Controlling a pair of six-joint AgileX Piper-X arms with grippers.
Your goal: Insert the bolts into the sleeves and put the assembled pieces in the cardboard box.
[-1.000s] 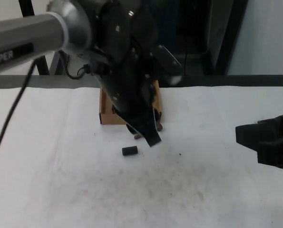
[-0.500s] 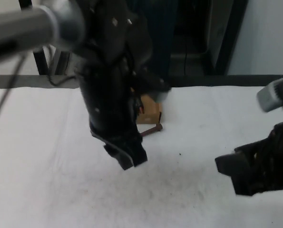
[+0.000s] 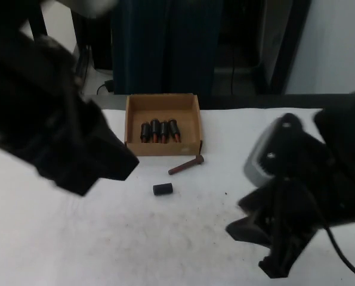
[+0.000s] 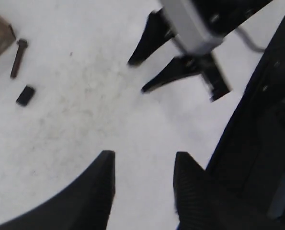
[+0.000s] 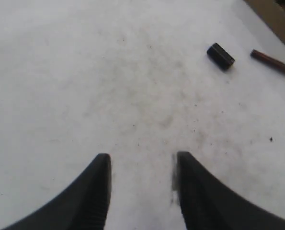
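A reddish bolt [image 3: 186, 165] lies loose on the white bench just in front of the cardboard box [image 3: 163, 149]. A short black sleeve [image 3: 162, 189] lies a little nearer, apart from the bolt. Several assembled pieces [image 3: 159, 131] lie side by side in the box. My left gripper [image 4: 143, 184] is open and empty, high over the bench's left side, with the bolt [image 4: 18, 58] and sleeve [image 4: 26, 95] far off. My right gripper [image 5: 141, 184] is open and empty above bare bench at the near right, the sleeve [image 5: 221, 55] and bolt [image 5: 272, 63] ahead of it.
The left arm [image 3: 52, 137] looms dark at the left of the high view, and the right arm [image 3: 296, 196] fills its lower right. The right arm's gripper [image 4: 166, 57] appears in the left wrist view. White cloth covers the bench [image 3: 183, 238].
The left arm has swung away from the box to the left and toward the camera, uncovering the box, bolt and sleeve. The right arm has come in from the right edge toward the middle.
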